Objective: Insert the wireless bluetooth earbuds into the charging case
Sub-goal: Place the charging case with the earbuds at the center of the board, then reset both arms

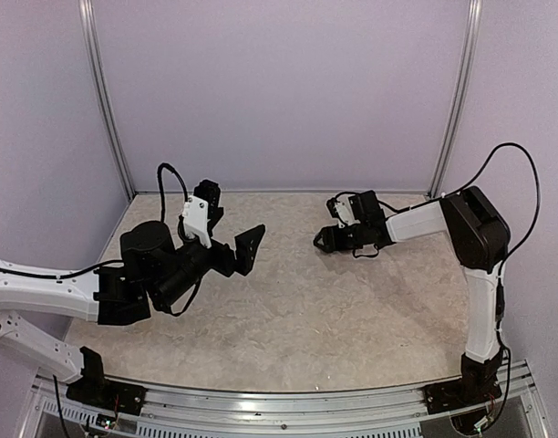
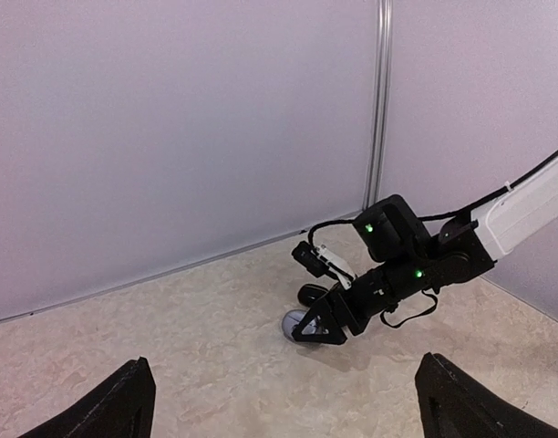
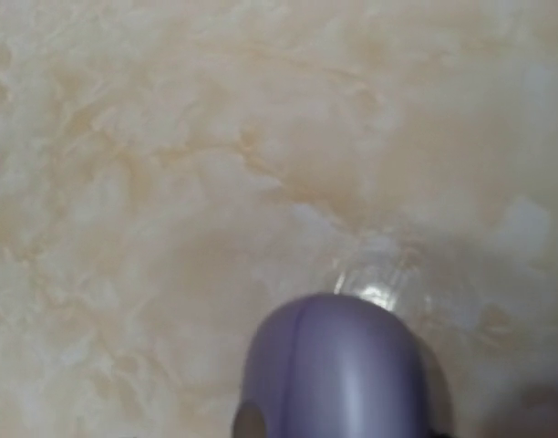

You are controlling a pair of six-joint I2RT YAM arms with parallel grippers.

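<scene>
Steadying the lilac case (image 3: 338, 365) comes first: it lies on the table (image 1: 297, 319) at the right claw (image 2: 320, 328) tip, grip cannot be judged. Left claw (image 2: 285, 365) spread wide, empty, well apart. Earbuds not in view; locate before approach.

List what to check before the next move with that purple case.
1. Purple case found: ok, on the table at the right end effector's tip.
2. Right end effector gripping it: cannot tell, fingers hidden.
3. Left end effector free: ok, open, empty.
4. Earbuds located: not ok, none in any view.
5. Case lid open: cannot tell.
</scene>
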